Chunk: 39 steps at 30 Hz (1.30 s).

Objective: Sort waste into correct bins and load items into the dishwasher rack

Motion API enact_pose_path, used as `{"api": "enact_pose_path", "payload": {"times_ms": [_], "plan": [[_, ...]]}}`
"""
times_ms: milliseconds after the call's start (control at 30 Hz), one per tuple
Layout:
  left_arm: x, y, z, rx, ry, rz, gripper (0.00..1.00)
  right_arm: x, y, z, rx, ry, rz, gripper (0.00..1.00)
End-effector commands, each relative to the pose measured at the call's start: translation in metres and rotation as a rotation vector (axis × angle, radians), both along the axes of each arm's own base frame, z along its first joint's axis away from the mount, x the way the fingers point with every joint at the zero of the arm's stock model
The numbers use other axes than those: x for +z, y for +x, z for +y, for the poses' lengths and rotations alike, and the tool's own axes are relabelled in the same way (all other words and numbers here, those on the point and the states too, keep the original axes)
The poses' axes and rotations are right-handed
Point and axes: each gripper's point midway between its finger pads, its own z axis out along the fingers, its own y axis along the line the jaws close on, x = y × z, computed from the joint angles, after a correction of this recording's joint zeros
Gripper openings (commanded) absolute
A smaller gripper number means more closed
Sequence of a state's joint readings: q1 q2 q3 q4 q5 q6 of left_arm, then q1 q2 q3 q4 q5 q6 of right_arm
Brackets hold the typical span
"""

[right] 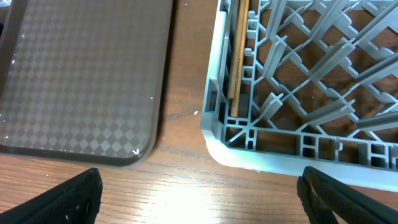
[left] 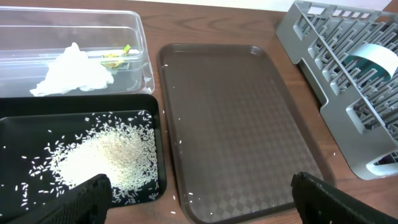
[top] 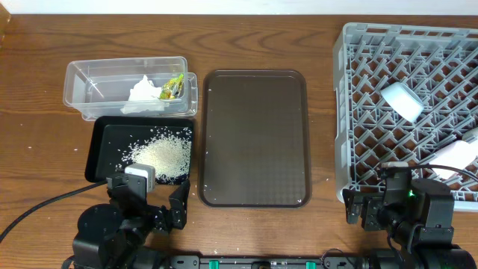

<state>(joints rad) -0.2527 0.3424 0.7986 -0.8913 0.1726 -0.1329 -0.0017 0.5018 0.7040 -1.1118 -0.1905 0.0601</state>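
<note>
Pincers [left: 200, 182] [right: 200, 175]: two, spread; bins [top: 88, 84] [top: 104, 146]: two.

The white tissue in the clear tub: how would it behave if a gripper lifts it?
The tissue looks crumpled and thin, so probably floppy and very light. It would likely squash rather than slip. The wrapper close beside it might get dragged along.

The overhead camera looked down at a slant on part of the wooden tabletop [top: 314, 37]. Both wrist cameras sat low, close, angled downward, sharing the dark brown rectangular tray [top: 254, 134] and light grey lattice rack [top: 340, 112].
</note>
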Motion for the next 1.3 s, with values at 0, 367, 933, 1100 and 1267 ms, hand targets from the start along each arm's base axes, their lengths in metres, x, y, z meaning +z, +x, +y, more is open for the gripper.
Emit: {"api": "enact_pose_path", "payload": {"times_ms": [0, 367, 933, 1100, 1267], "plan": [[-0.001, 0.001, 0.002, 0.005, 0.013, -0.005, 0.95, -0.002, -0.001, 0.001, -0.002, 0.005, 0.006, 0.99], [-0.001, 0.001, 0.002, 0.005, 0.013, -0.005, 0.95, 0.034, 0.012, 0.001, 0.015, -0.012, -0.312, 0.99], [-0.001, 0.001, 0.002, 0.005, 0.013, -0.005, 0.95, 0.002, 0.077, 0.002, 0.058, -0.100, -0.865, 0.99], [-0.001, 0.001, 0.002, 0.005, 0.013, -0.005, 0.95, 0.004, 0.078, 0.000, 0.049, -0.103, -0.870, 0.99], [-0.001, 0.001, 0.002, 0.005, 0.013, -0.006, 0.95, 0.004, 0.078, 0.000, 0.049, -0.103, -0.870, 0.99]]}}
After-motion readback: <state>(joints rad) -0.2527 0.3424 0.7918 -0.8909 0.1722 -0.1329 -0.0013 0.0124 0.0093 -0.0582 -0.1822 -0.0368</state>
